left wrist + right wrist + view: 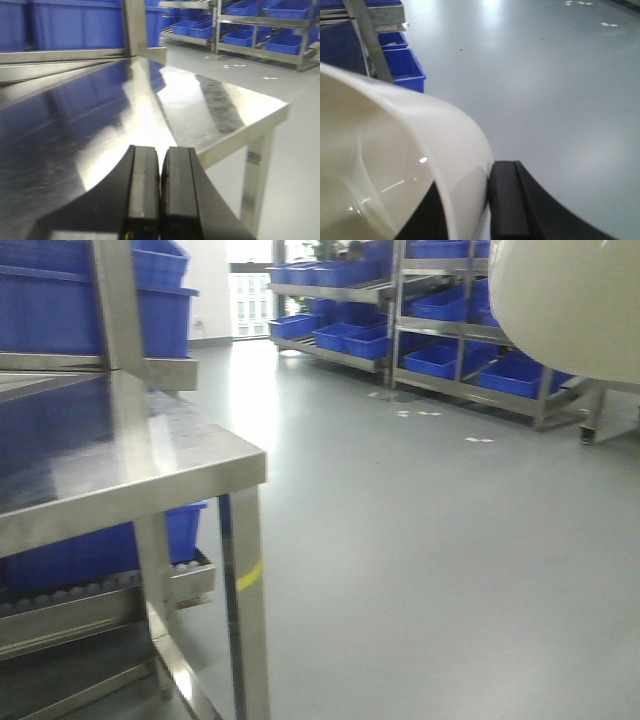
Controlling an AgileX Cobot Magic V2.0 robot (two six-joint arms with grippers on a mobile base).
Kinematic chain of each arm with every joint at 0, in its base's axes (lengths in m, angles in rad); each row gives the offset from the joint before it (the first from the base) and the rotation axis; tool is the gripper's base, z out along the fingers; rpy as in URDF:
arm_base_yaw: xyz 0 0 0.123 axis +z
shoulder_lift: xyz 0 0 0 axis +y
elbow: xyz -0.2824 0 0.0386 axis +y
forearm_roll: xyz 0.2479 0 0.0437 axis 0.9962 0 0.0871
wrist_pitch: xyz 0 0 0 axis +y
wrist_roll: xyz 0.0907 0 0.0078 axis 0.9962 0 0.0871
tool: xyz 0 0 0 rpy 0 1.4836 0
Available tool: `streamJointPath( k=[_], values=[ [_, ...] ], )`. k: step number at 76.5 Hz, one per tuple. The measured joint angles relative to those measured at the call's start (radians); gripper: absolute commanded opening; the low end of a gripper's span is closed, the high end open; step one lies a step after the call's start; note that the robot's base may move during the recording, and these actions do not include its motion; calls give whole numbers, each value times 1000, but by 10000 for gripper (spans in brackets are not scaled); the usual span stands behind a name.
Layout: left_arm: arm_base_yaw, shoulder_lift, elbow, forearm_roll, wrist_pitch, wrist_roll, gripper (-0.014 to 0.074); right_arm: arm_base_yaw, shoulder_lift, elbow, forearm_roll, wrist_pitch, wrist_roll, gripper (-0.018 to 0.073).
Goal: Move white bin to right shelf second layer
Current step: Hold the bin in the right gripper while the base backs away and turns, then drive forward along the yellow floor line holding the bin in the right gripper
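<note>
Bin, the white bin (570, 300), hanging aloft at the upper right of the front-facing view, showing only its rounded cream underside, cut off by the frame edges and touching neither shelf nor table. Filling the left half of the right wrist view (395, 150) as well, presenting its glossy inner wall and thick curved rim against grey ground. Being clamped at that rim by the right gripper (465, 210): one black finger (507, 200) pressing on the outer wall, the other lying dark against the inner side, the wall pinched between them.

Floating over bare grey floor (420, 540), well apart from the far racks (460, 330) carrying blue crates (440, 360), with small white tape marks (430, 413) lying on the ground in front of them.

Standing at the left of the front view, a steel table (150, 465), its mirror-like top reflecting blue, more crates (160, 280) sitting on the level above it and another crate (185, 525) resting on white rollers (190, 562) on the level below.

Hovering over that same shiny table top (100, 115) in the left wrist view, the left gripper (160, 190), carrying nothing, its two black fingers (145, 190) pressed together with only a thin seam showing between them
</note>
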Motion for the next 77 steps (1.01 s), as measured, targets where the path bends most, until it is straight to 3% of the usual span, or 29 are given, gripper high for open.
streamJointPath(
  k=[77],
  values=[
    [0, 0, 0, 0, 0, 0, 85, -1, 0, 0, 0, 1, 0, 56]
  ],
)
